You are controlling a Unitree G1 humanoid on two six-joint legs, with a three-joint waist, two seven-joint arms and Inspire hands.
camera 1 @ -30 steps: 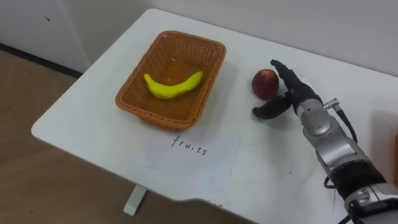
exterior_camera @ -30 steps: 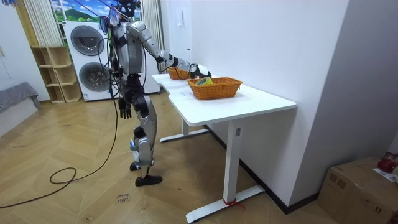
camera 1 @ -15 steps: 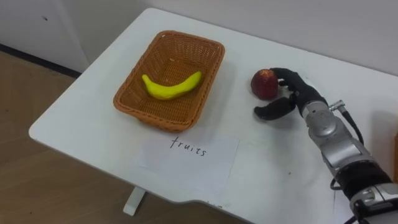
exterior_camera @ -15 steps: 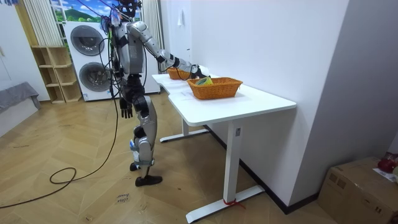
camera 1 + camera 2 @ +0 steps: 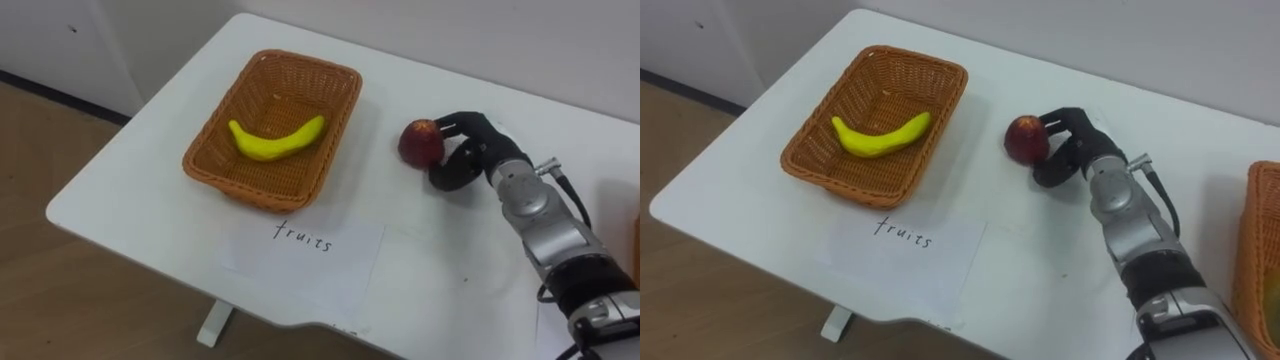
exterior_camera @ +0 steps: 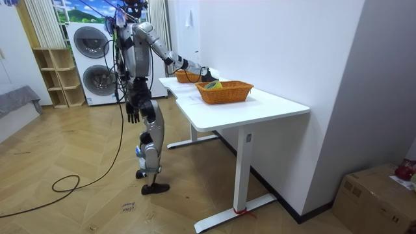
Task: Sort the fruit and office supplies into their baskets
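A red apple (image 5: 420, 143) rests on the white table (image 5: 160, 200), to the right of a brown wicker basket (image 5: 331, 148) that holds a yellow banana (image 5: 275, 138). My right hand (image 5: 472, 152) lies against the apple's right side; its fingers curl over the top of the fruit and the thumb hooks in from below. The same grip appears in the right eye view, hand (image 5: 1080, 145) on apple (image 5: 1025, 139). In the room view I stand at the table's long front side, right arm stretched over it, left hand (image 6: 132, 116) hanging by my hip.
A paper sheet labelled for fruit (image 5: 305, 245) lies in front of the basket, near the table's front edge. A second wicker basket (image 5: 1254, 250) stands at the far right. Wooden floor lies beyond the table's left edge.
My right hand's fingers went from straight beside the apple to curled round it, and the thumb closed in. The apple shifted slightly left and toward me.
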